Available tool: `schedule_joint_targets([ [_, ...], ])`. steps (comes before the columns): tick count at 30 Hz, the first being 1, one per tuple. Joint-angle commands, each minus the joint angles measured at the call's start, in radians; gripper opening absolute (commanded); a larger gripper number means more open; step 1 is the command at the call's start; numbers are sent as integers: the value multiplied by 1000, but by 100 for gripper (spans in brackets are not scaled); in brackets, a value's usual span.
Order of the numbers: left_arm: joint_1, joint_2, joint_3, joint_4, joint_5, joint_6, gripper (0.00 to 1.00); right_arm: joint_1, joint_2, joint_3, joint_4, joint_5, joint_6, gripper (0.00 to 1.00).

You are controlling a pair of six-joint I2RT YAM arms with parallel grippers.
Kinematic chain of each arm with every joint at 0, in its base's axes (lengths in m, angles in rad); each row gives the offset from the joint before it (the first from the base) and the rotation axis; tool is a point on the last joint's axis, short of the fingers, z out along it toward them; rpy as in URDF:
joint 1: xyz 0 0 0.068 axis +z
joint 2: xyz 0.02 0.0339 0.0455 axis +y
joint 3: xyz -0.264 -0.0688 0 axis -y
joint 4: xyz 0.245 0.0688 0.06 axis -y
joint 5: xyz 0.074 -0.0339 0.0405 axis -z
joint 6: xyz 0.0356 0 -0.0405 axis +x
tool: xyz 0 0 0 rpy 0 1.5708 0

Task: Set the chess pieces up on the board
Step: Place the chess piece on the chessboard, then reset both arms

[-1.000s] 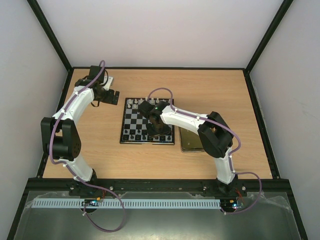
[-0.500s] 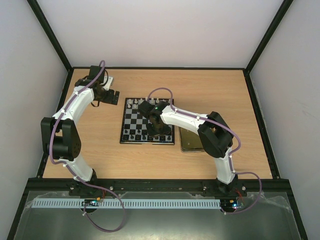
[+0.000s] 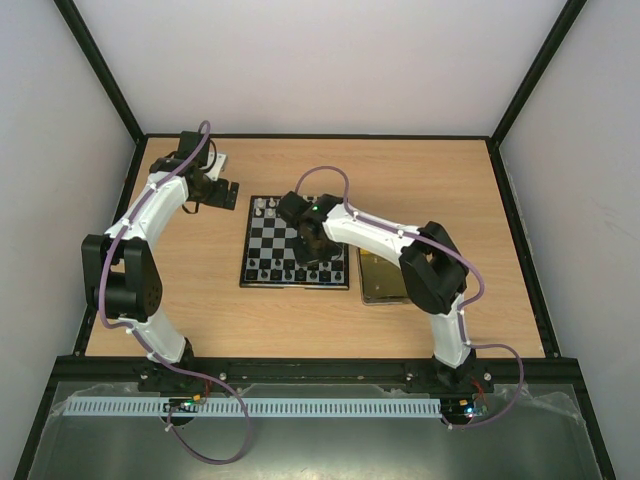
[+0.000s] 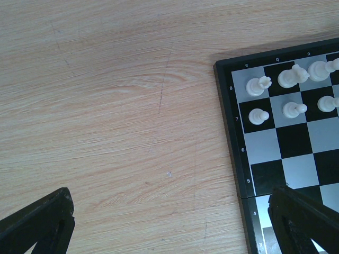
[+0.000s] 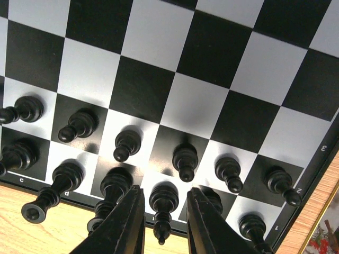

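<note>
The board [image 3: 266, 246] lies mid-table, with white chess pieces [image 3: 267, 208] on its far rows and black ones [image 3: 262, 272] on its near rows. In the right wrist view, black chessmen [image 5: 127, 145] fill the two near rows. My right gripper [image 5: 166, 190] hovers low over that edge, narrowly open. One upright black piece [image 5: 163, 203] stands on its square between the fingers [image 5: 132, 222] with a gap on each side. My left gripper [image 3: 228, 192] hangs wide open over bare wood left of the board's far corner, by the white pieces [image 4: 259, 84].
A yellow-lined metal tin [image 3: 382, 280] lies against the board's right side, under the right arm. A small white object [image 3: 217, 160] sits at the far left behind the left wrist. Black frame rails and pale walls border the table.
My right wrist has shifted slightly toward the far side of the board, with the jaw gap unchanged. The left arm has not moved.
</note>
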Motion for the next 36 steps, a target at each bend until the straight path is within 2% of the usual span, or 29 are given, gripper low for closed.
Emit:
schedule_joint_targets([
  [1, -5, 3, 21, -18, -4, 3, 100, -14, -13, 38, -36, 22, -3, 22],
  [18, -5, -4, 18, -20, 9, 5, 99, -101, -98, 191, -130, 44, 0, 21],
  [27, -5, -66, -7, -20, -12, 26, 99, -168, -300, 204, -172, 105, -3, 22],
  [30, -4, -111, -43, -13, -35, 45, 99, -187, -386, 169, -179, 146, -18, 33],
  [31, -3, -133, -54, -14, -40, 51, 99, -194, -417, 151, -179, 158, -21, 43],
  [32, -1, -153, -67, -12, -42, 57, 99, -202, -448, 127, -176, 167, -22, 58],
  [33, 0, -169, -80, -13, -47, 64, 99, -209, -478, 99, -168, 166, -23, 67],
  [35, 4, -208, -104, -18, -50, 80, 99, -219, -535, 42, -146, 162, -20, 75],
  [36, 8, -223, -113, -27, -41, 88, 100, -220, -574, 9, -125, 157, -13, 87],
])
